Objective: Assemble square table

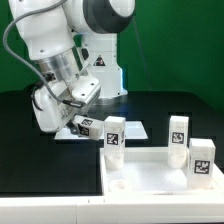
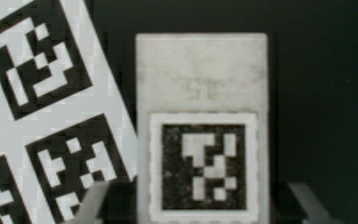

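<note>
Fingers [image 2: 197,203] seemingly around leg [image 2: 199,130]

Square slab [image 1: 150,172]: plain white. Three upright legs [image 1: 114,131], [image 1: 178,130], [image 1: 201,160]: white, each bearing a black-and-white square tag. Fourth leg [image 2: 201,120]: white, same tag pattern, black-bordered. Marker board [image 2: 43,100]: white with black square tags. Table [image 1: 40,165]: black. Backdrop [image 1: 175,40]: green. Robot arm [image 1: 60,40]: white with grey joints.

You are working against a green backdrop [image 1: 170,50]; a black bench [image 1: 20,150] is lying under even lighting.
</note>
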`<state>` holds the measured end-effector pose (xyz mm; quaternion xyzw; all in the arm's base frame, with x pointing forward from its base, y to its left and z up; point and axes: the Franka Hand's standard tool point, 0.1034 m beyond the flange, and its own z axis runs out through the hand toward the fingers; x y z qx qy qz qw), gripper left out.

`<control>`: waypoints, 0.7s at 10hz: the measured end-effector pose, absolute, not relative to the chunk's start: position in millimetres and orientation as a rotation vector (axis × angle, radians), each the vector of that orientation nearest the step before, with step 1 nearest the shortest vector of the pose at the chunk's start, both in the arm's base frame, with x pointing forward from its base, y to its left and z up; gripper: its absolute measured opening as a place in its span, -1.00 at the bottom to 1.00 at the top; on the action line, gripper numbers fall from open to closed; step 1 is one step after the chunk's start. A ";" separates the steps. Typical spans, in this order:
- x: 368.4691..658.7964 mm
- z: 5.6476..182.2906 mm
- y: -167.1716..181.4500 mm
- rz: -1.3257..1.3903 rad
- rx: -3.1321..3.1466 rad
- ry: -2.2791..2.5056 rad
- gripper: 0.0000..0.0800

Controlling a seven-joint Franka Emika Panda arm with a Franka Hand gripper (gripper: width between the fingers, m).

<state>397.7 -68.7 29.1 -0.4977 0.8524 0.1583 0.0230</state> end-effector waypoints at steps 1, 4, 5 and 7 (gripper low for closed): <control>404.9 26.2 -85.8 0.515 -1.396 2.765 -0.29; 423.1 21.9 -122.0 0.457 -1.127 2.983 -0.29; 425.1 21.2 -122.9 0.448 -1.017 3.021 -0.29; 427.1 21.2 -117.4 0.452 -0.859 3.074 -0.29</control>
